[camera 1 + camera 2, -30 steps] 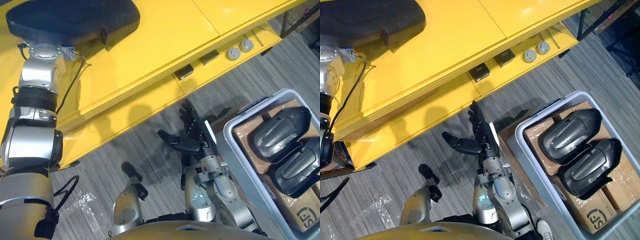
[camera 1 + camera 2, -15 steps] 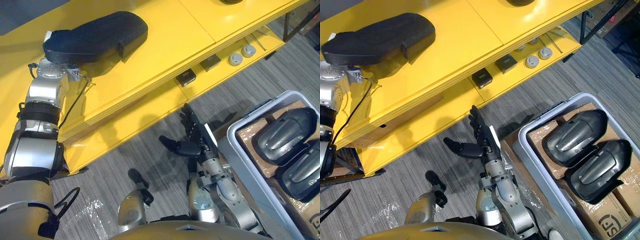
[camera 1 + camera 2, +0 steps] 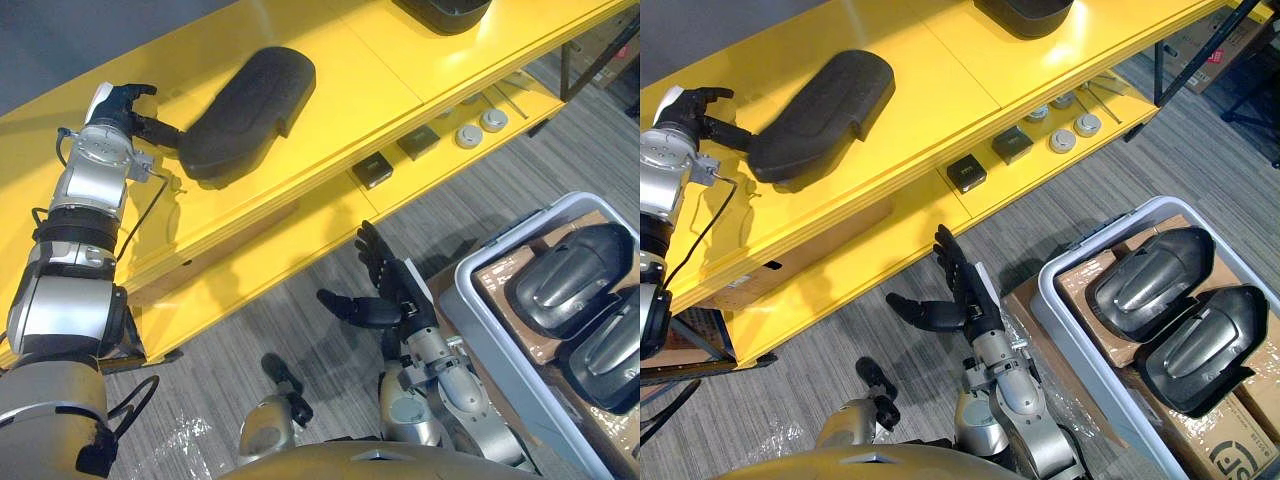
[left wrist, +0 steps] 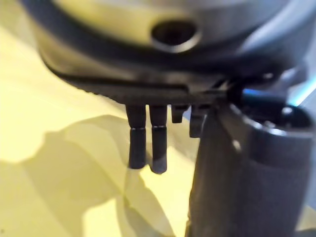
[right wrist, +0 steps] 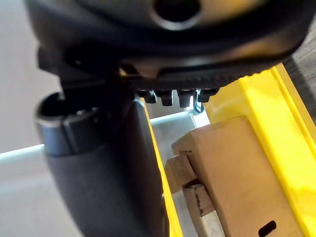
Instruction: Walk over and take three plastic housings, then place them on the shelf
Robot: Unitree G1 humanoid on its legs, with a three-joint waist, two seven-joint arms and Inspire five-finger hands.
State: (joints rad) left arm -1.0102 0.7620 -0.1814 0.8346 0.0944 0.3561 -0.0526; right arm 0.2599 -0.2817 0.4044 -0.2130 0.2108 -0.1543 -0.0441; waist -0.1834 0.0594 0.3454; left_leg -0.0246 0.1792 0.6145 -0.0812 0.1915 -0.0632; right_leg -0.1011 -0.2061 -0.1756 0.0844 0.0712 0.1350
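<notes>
A long dark plastic housing point(image 3: 250, 108) lies flat on the top of the yellow shelf point(image 3: 330, 60). My left hand point(image 3: 115, 100) rests on the shelf just left of it, open, its thumb reaching to the housing's near end. In the left wrist view the fingers point(image 4: 143, 143) point straight at bare yellow shelf. A second housing point(image 3: 1025, 12) sits further along the shelf at the far edge. Two more housings point(image 3: 1145, 280) point(image 3: 1200, 340) lie in the grey bin point(image 3: 1060, 275) at the right. My right hand point(image 3: 395, 300) hangs open above the floor beside the bin, holding nothing.
The shelf's lower tier carries two small black boxes point(image 3: 372, 170) and four round silver discs point(image 3: 467, 135). Cardboard boxes point(image 3: 1200, 440) lie under the housings in the bin. A cardboard box point(image 3: 760, 275) sits beneath the shelf. Grey carpet lies between shelf and bin.
The housing that sat on my raised left hand now lies on the shelf, and the hand has drawn out to its left. The camera view has shifted. The right hand barely moved.
</notes>
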